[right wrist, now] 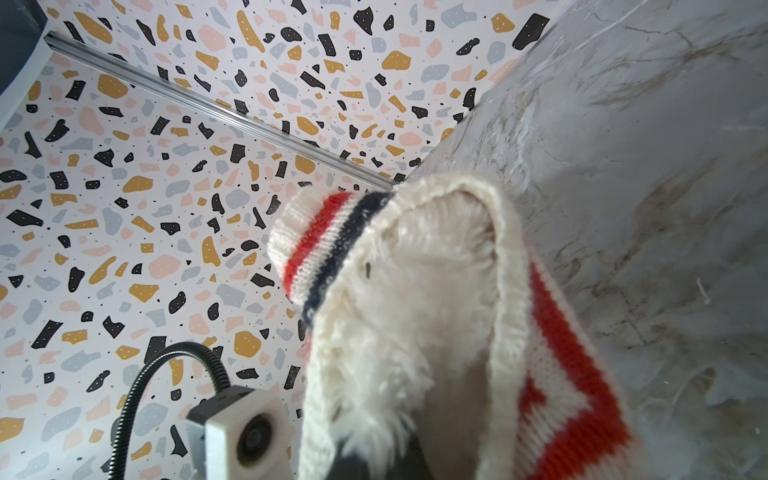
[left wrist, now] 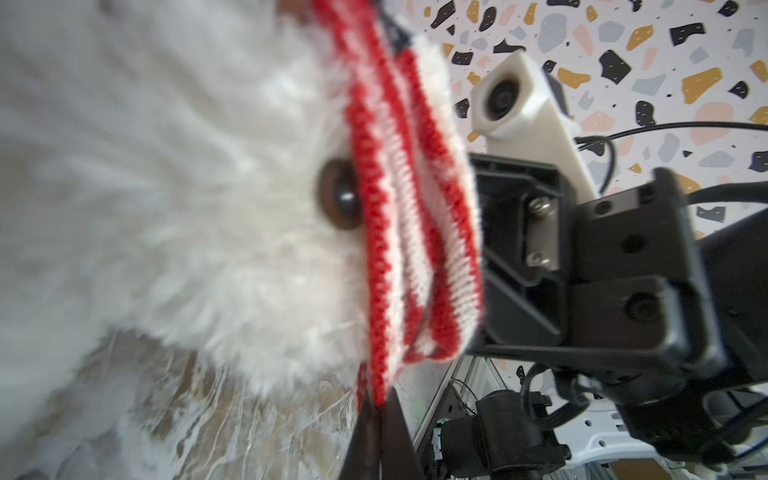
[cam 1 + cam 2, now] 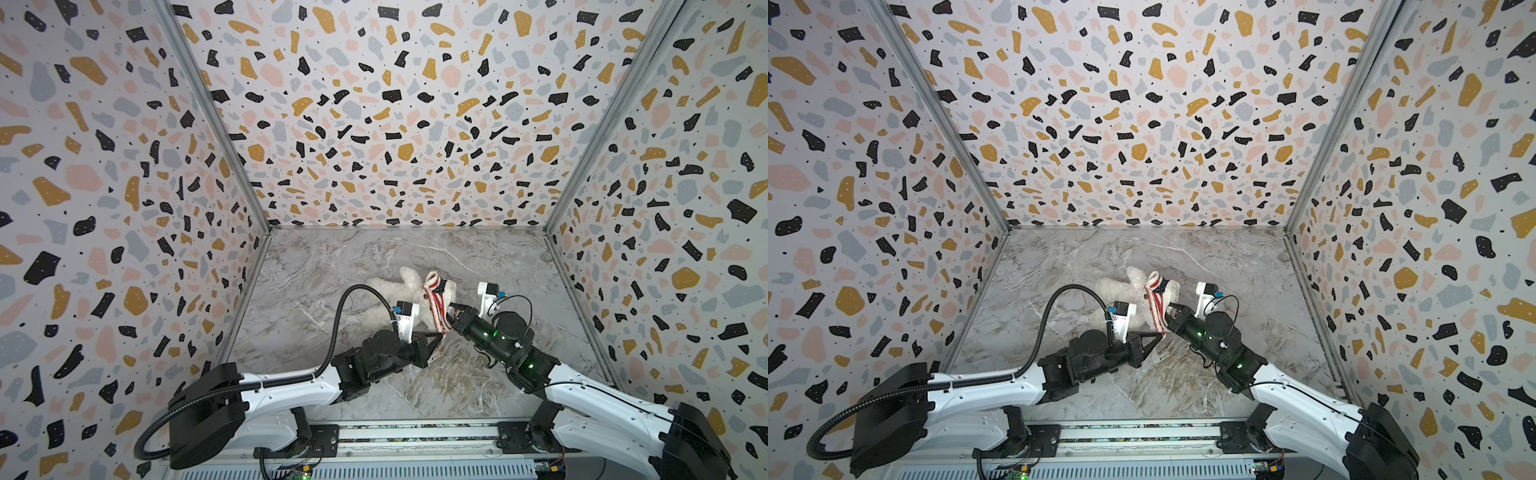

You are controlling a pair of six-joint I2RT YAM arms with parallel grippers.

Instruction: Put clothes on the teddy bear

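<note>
Lying fluffy and cream, our bear [image 3: 398,286] wears the sweater [image 3: 434,301] over its head. Left gripper [image 3: 440,334] and right gripper [image 3: 451,309] pinch it

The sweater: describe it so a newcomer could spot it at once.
Near the middle of the marble tabletop lies a fluffy white teddy bear. The sweater is the knit stretched over its head: red-and-white stripes, unlike the plain fur.

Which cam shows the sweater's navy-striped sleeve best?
Right wrist: cream knitted sleeve with red and navy bands, on the red-and-white striped sweater, sits mid-frame, sharp. Both top views show it tiny; left wrist catches a blurred navy scrap.
</note>
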